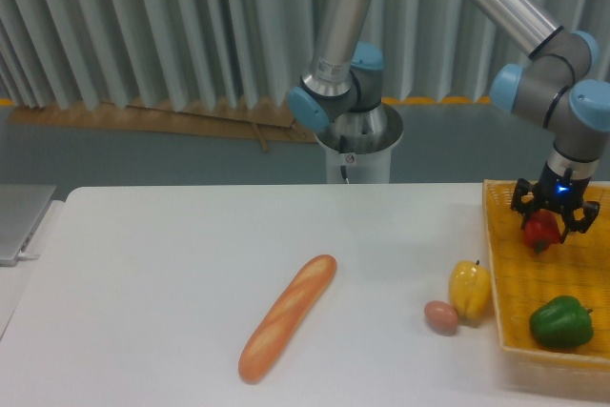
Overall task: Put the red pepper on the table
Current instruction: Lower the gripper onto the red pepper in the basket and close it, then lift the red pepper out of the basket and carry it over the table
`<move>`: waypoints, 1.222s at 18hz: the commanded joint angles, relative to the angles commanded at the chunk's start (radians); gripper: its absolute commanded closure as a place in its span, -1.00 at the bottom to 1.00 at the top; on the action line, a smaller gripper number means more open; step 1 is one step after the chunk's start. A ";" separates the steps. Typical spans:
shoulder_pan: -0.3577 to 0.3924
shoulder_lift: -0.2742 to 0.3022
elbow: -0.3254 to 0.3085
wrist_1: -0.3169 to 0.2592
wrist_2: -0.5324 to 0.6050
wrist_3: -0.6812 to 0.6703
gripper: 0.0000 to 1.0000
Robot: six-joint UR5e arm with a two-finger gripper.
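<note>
The gripper [550, 229] points down over the yellow woven basket [519, 285] at the right edge of the table [172, 274], its dark fingers closed around the red pepper [541, 229], which sits between them above the basket's floor. A green pepper [560, 321] lies nearer the basket's front. Just outside the basket's left wall, a yellow pepper [469, 290] stands on the white tabletop with a small brownish egg-shaped object [440, 316] touching its lower left. A baguette [287, 329] lies diagonally near the table's middle.
</note>
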State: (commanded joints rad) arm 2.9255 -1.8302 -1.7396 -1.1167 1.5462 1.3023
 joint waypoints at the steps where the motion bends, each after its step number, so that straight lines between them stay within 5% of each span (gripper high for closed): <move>1: -0.020 0.014 0.005 0.000 0.000 0.000 0.26; 9: -0.118 0.120 0.040 -0.122 -0.005 0.005 0.26; 14: -0.251 0.172 0.074 -0.195 -0.002 0.009 0.27; 22: -0.431 0.146 0.100 -0.262 0.181 0.325 0.27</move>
State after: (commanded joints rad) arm 2.4946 -1.6842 -1.6398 -1.3790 1.7270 1.6271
